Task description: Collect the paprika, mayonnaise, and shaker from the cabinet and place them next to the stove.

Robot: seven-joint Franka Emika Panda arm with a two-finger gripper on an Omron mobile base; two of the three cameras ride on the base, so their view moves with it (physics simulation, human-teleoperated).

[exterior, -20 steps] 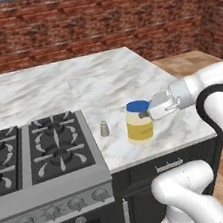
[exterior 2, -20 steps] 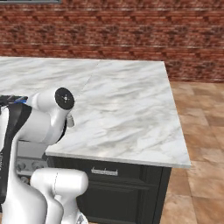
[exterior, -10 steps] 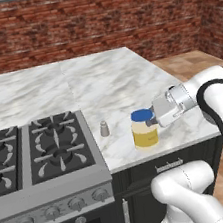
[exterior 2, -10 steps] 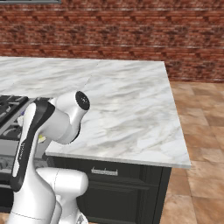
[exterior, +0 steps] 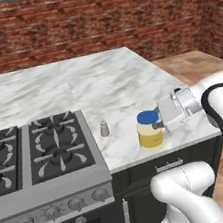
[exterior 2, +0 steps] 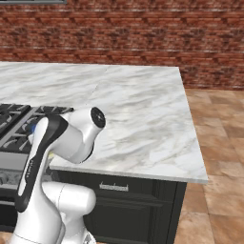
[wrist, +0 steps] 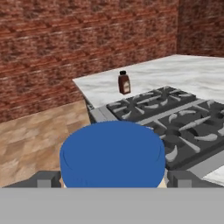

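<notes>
1. Lighting: even, bright, diffuse — no visible source.
2. Shadows: faint and soft beneath the mayonnaise (exterior: 149,129) and shaker (exterior: 104,129).
3. Glare: none (marble counter (exterior: 114,82) matte).
4. Sharpness: rendered, slightly soft — coarse brick texture.

Left base view: stove (exterior: 40,159) at 9 o'clock on counter (exterior: 109,83). Shaker (exterior: 104,129) just right of stove; mayonnaise (exterior: 149,129) at shaker's 4 o'clock. Hand view: paprika (wrist: 124,82) on counter beyond stove.
</notes>
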